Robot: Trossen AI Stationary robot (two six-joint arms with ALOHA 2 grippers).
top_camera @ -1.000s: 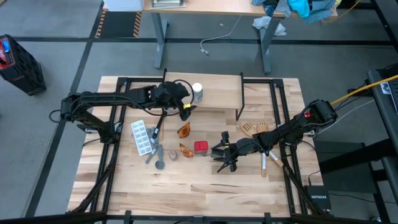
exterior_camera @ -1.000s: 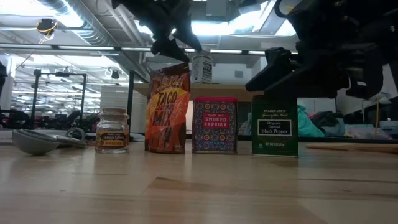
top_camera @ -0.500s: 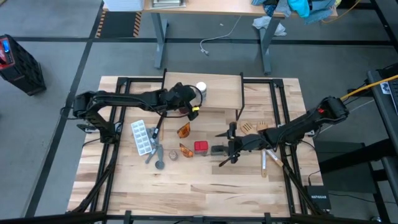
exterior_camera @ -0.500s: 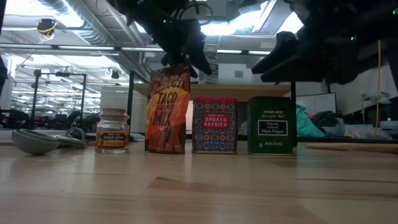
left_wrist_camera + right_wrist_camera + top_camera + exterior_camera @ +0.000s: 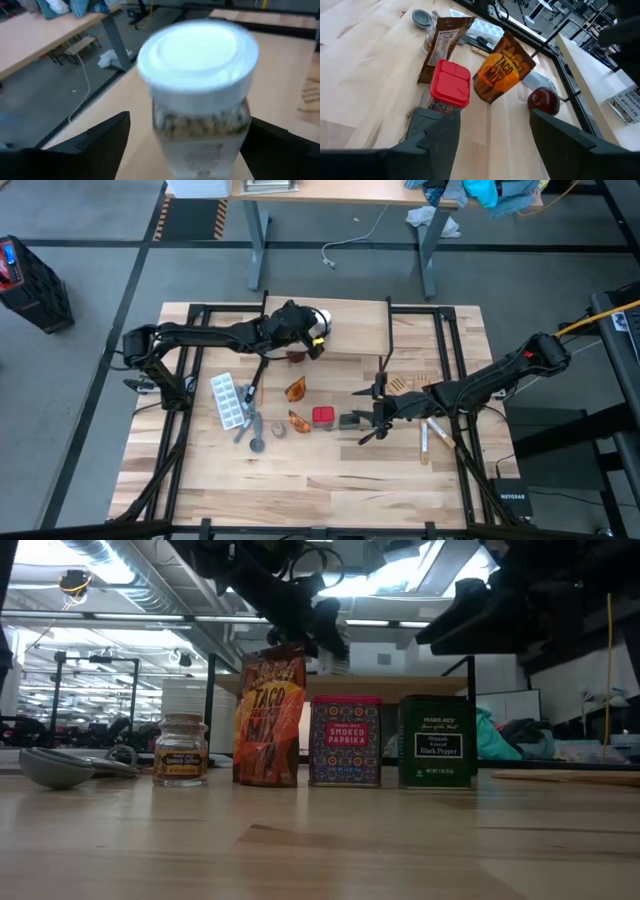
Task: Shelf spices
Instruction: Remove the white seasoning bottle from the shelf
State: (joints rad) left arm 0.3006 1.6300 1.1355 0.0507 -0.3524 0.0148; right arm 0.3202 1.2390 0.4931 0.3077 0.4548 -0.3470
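left gripper (image 5: 312, 340): over the shelf (image 5: 350, 328) near its left end. we see the white-capped jar (image 5: 198, 100) upright between the spread fingers (image 5: 95, 140), a gap on each side, so wide open and holding nothing.
white-capped jar: stands on the shelf close to the left edge; bare board runs free to its right.
shelf vs 1.0 s ago: jar sat in about the same spot; left gripper was lower-left of it at the front edge, now up on the board beside the jar.
table row, left to right: small brown-capped jar (image 5: 181, 749), taco mix packet (image 5: 270, 715), smoked paprika box (image 5: 345, 740), black pepper tin (image 5: 436, 741). all upright, small gaps between.
right gripper (image 5: 372, 416): just above the black pepper tin, near table centre. fingers (image 5: 436, 131) spread wide, the red-topped paprika box ahead of them; we see nothing gripped.
right gripper vs 1.0 s ago: it sat over the tin, now raised clear of it.
open room: bare wood along the front of the table; wooden spatula (image 5: 408, 386) lies right of the shelf leg.
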